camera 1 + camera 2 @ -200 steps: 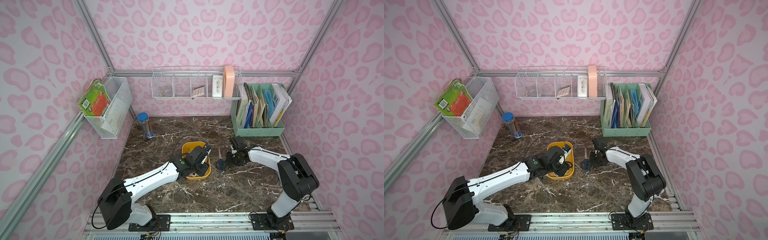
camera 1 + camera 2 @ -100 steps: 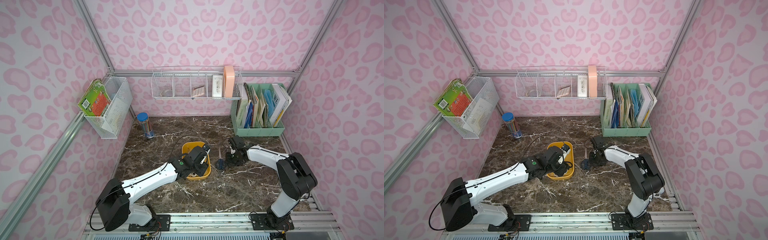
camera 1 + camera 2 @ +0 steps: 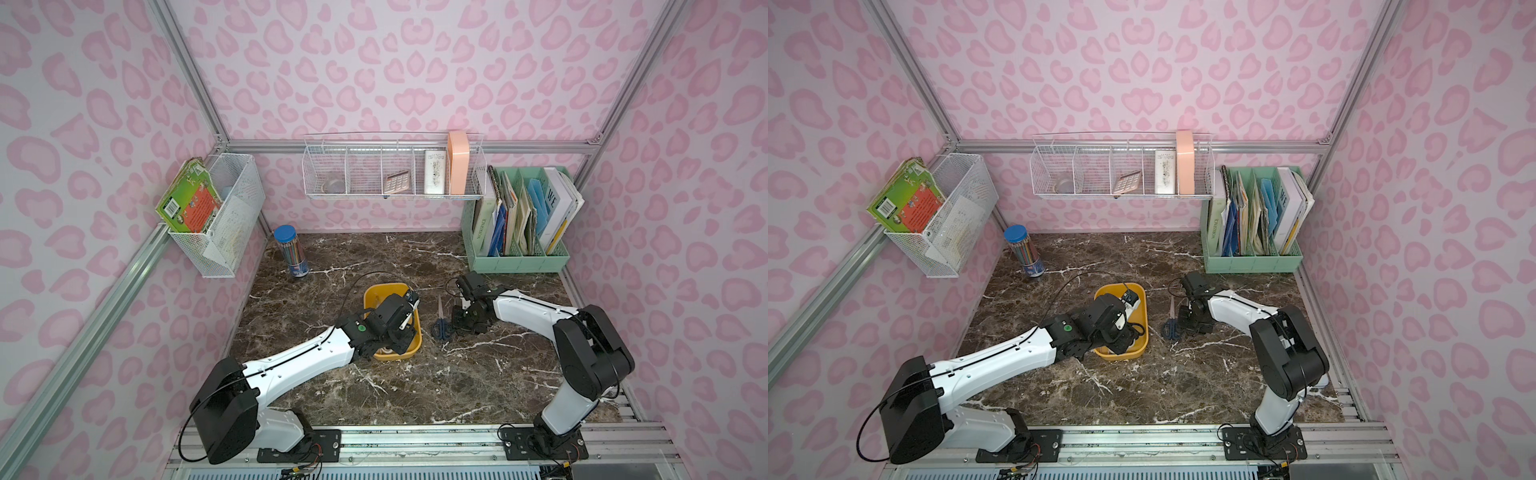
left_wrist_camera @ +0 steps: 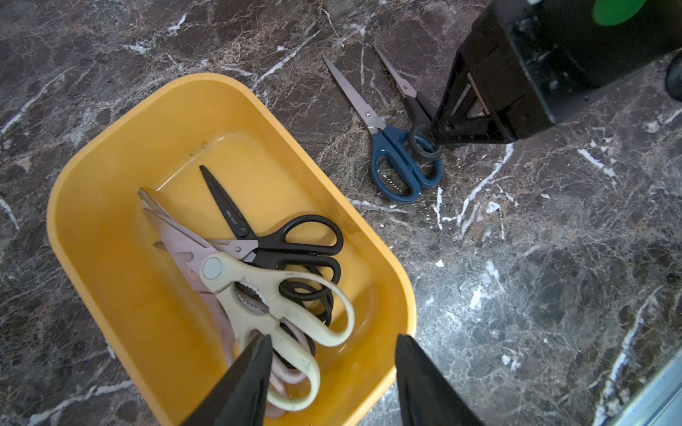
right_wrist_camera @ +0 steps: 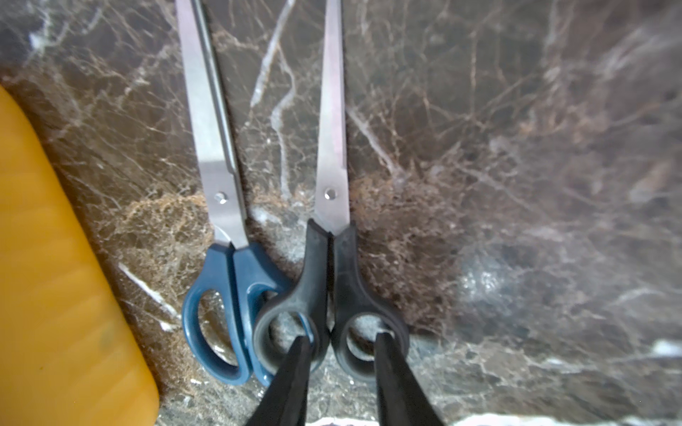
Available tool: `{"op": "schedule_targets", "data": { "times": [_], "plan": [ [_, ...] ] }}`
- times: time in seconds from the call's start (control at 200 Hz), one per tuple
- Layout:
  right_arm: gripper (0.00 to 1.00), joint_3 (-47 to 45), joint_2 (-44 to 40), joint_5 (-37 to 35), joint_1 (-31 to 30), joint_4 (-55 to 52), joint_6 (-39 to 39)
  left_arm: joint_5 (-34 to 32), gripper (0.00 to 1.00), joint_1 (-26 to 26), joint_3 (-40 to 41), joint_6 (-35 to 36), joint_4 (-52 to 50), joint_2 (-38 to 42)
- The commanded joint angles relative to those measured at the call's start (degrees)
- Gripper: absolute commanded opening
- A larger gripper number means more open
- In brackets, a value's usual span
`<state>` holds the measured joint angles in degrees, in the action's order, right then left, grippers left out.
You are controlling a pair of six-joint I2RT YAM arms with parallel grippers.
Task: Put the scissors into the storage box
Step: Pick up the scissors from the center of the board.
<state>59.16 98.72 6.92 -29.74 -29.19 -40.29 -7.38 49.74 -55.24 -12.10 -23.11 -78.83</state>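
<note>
Pink scissors mostly buried under cream shears; both blade tips cut off in right wrist view.

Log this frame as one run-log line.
left gripper: open over storage box | right gripper: fingertips inside small black scissors loops | blue scissors: on table

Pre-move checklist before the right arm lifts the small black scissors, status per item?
1. Right end effector on target: ok, its fingertips sit inside the two handle loops of the small black scissors.
2. Firm hold: cannot tell, the tips are in the loops, but no clamp shows.
3. Neighbour free: not ok, a black loop overlaps the handle of the blue scissors; they may drag along.
4. Storage box has room: ok, four pairs are piled inside, with bare floor beside them.
5. Drop path: not ok, the left end effector hangs open above the box.
</note>
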Motion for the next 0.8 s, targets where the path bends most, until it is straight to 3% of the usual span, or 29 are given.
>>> {"op": "schedule_targets", "data": {
  "times": [0.0,0.285,0.795],
  "plan": [
    [0.33,0.1,0.3,0.7,-0.2,0.2,-0.6,-0.3,0.58,0.0,0.1,-0.5,0.8,0.2],
    [0.33,-1.4,3.2,-0.1,-0.1,1.8,-1.1,-0.5,0.59,0.0,0.5,-0.6,0.9,0.0],
    [0.09,-2.2,3.5,-2.1,0.5,1.7,-0.4,-1.1,0.59,-0.1,0.8,-0.7,0.9,0.0]
  ]
}}
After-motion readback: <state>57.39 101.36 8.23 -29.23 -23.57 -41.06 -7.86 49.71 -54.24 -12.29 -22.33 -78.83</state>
